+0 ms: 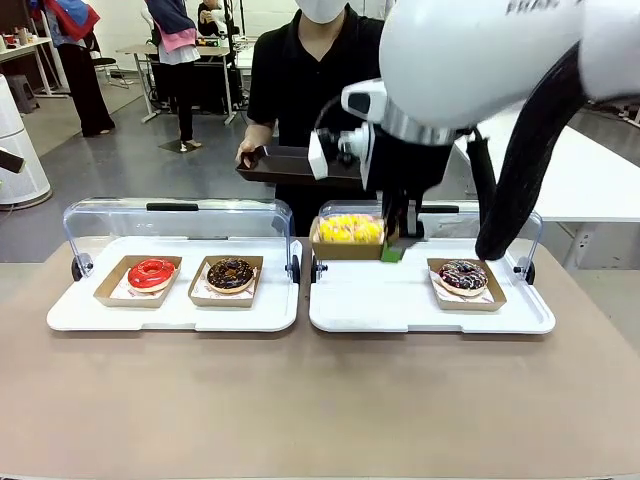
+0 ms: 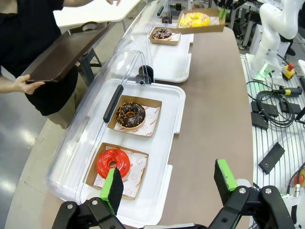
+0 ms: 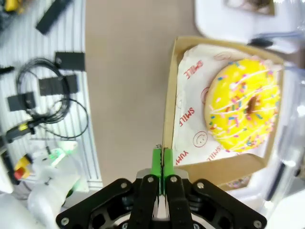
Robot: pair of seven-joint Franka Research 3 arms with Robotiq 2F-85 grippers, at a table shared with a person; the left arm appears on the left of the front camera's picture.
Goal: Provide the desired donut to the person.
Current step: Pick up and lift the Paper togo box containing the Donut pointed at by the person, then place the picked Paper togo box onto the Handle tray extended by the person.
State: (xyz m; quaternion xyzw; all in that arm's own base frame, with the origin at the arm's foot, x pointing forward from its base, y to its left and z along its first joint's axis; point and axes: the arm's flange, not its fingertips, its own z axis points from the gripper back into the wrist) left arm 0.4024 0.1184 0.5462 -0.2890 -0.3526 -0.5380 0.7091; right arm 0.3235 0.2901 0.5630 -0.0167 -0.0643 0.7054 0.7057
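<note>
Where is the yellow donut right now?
In the front view, the yellow donut sits in its cardboard box, pinched by the right gripper, over the far left corner of the right white tray.

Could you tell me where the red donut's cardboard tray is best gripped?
Probably the upright near wall of the cardboard tray, pinched from above on the robot's side; the red donut fills its middle and the raised clear lid blocks the far side.

Beyond the brown desk (image 1: 300, 400) lies a shiny grey floor (image 1: 120, 160). Behind the desk's right end stands a white table (image 1: 590, 180), and behind its left end a white rounded unit (image 1: 15, 150).
</note>
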